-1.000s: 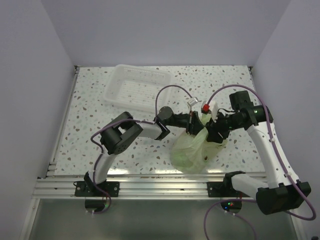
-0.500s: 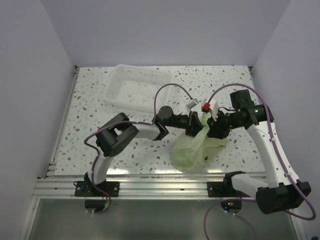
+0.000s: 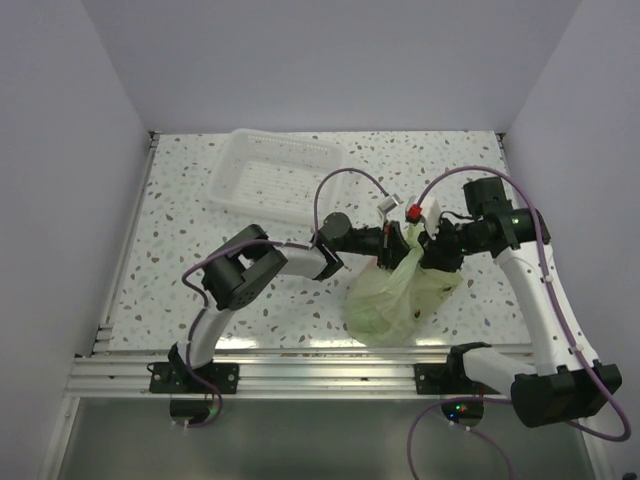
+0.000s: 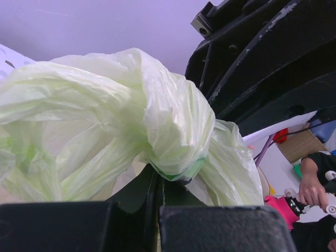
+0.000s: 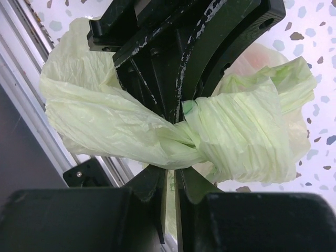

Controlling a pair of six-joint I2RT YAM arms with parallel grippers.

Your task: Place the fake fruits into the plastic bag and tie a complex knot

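The pale green plastic bag point(image 3: 385, 300) sits near the front edge, bulging, with a dark spot low on its side. Its handle ends rise to a twisted knot point(image 3: 412, 256) between my two grippers. My left gripper point(image 3: 397, 243) is shut on the bag's handle film; in the left wrist view the knot point(image 4: 173, 131) sits right at the closed fingertips point(image 4: 149, 197). My right gripper point(image 3: 432, 257) is shut on the other handle end; in the right wrist view the knot point(image 5: 231, 131) lies just above its closed jaws. A reddish fruit shows faintly through the film point(image 5: 262, 55); the other fruits are hidden.
A clear-white plastic basket point(image 3: 278, 176) stands at the back left of the speckled table point(image 3: 180, 250). A small red-and-white camera sits on my right gripper. The metal rail point(image 3: 300, 365) runs along the front edge.
Both grippers have shifted slightly to the right with the handles. The bag's neck is pulled tauter and the knot is tighter.
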